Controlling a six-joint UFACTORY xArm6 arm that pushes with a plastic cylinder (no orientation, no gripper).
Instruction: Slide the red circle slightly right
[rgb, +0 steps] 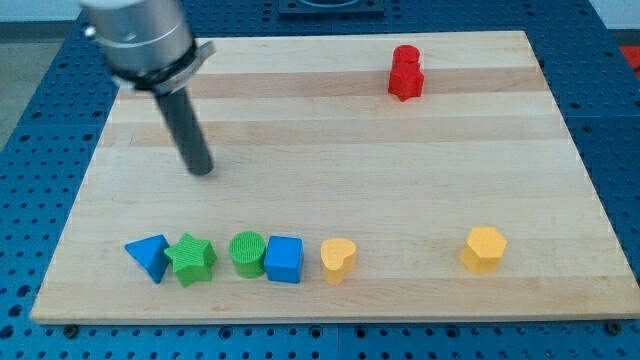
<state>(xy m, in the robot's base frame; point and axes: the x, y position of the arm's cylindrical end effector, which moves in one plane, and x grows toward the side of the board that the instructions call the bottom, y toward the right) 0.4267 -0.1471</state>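
Observation:
The red circle (405, 56) stands near the board's top edge, right of centre. A second red block (406, 85), whose shape I cannot make out, touches it just below. My tip (201, 169) rests on the board's left half, far to the left of and somewhat below the red blocks, touching no block. The rod slants up to the arm's grey body at the view's top left.
A row lies along the board's bottom left: blue triangle (149, 256), green star (190, 259), green circle (247, 252), blue cube (284, 259), yellow heart (338, 259). A yellow hexagon (484, 248) sits at the bottom right. The wooden board (330, 150) lies on a blue perforated table.

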